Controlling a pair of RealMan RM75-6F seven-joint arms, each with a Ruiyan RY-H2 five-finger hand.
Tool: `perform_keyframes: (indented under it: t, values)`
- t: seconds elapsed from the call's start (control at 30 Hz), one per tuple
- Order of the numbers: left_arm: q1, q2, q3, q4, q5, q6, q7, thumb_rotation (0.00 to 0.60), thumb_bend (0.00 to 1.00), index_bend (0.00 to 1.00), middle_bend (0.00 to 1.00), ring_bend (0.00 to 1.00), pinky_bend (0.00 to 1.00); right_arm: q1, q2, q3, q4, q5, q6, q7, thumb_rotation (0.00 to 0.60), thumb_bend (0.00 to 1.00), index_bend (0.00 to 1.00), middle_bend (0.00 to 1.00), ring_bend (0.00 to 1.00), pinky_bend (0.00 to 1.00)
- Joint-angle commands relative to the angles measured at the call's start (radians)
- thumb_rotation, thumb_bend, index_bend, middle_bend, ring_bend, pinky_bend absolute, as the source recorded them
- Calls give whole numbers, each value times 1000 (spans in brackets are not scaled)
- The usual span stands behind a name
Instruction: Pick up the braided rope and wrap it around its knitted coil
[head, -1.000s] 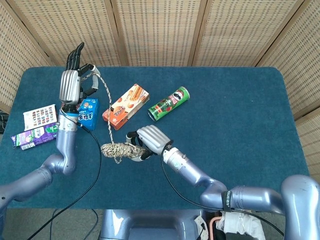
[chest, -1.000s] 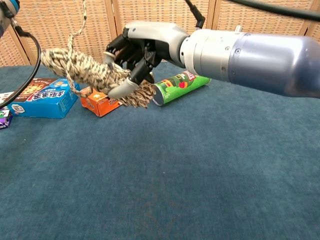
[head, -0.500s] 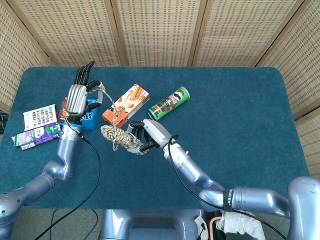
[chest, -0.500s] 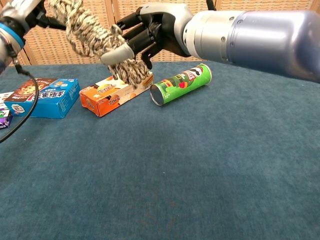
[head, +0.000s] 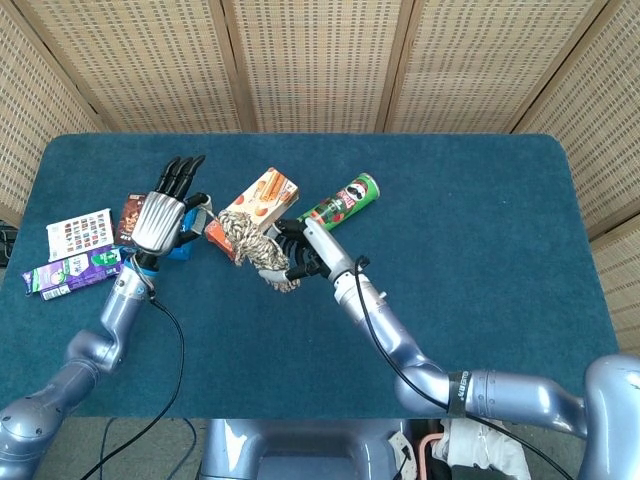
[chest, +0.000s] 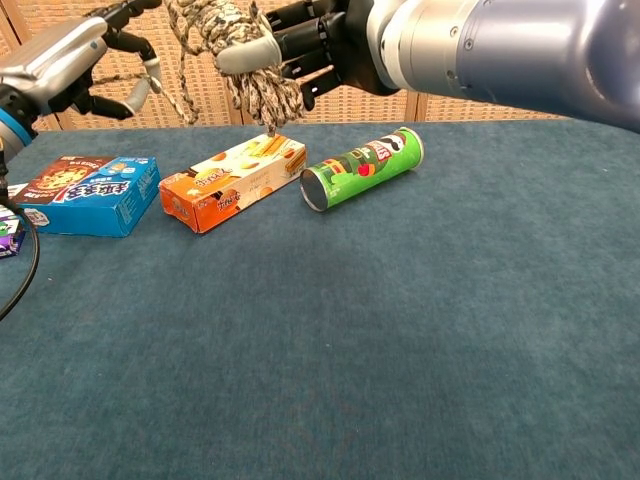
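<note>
The knitted coil (head: 248, 238) is a mottled beige-and-brown bundle held up off the table above the orange box. My right hand (head: 305, 250) grips its right end, thumb over the bundle; the chest view shows the coil (chest: 225, 35) high at the top with the right hand (chest: 325, 40) behind it. A thin braided rope (chest: 180, 95) runs from the coil leftward to my left hand (chest: 75, 55). The left hand (head: 160, 220) pinches that strand between thumb and a finger, the other fingers stretched out, over the blue box.
An orange biscuit box (head: 260, 200) and a green crisps can (head: 340, 205) lie just behind the coil. A blue box (chest: 85, 190) sits under the left hand. A purple packet (head: 70, 270) and a white card (head: 80, 232) lie at the table's left edge.
The right hand has lifted the coil up and back, over the orange box. The left hand has dropped and come nearer the coil, so the rope between them is shorter.
</note>
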Motion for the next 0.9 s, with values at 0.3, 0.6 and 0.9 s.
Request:
perform_keyframes:
  t: [0.3, 0.6, 0.9]
  values:
    - [22, -21, 77, 102, 76, 62, 9, 600, 577, 854, 0, 0, 0, 17, -9, 9, 25, 47, 43, -32, 600, 572, 699, 760, 598, 719]
    - [57, -7, 165, 145, 160, 147, 55, 600, 577, 854, 0, 0, 0, 53, -62, 44, 54, 188, 190, -141, 600, 588, 699, 762, 598, 719]
    - [80, 1, 222, 150, 216, 226, 68, 600, 577, 854, 0, 0, 0, 77, -94, 47, 98, 262, 273, -258, 600, 595, 699, 762, 598, 719]
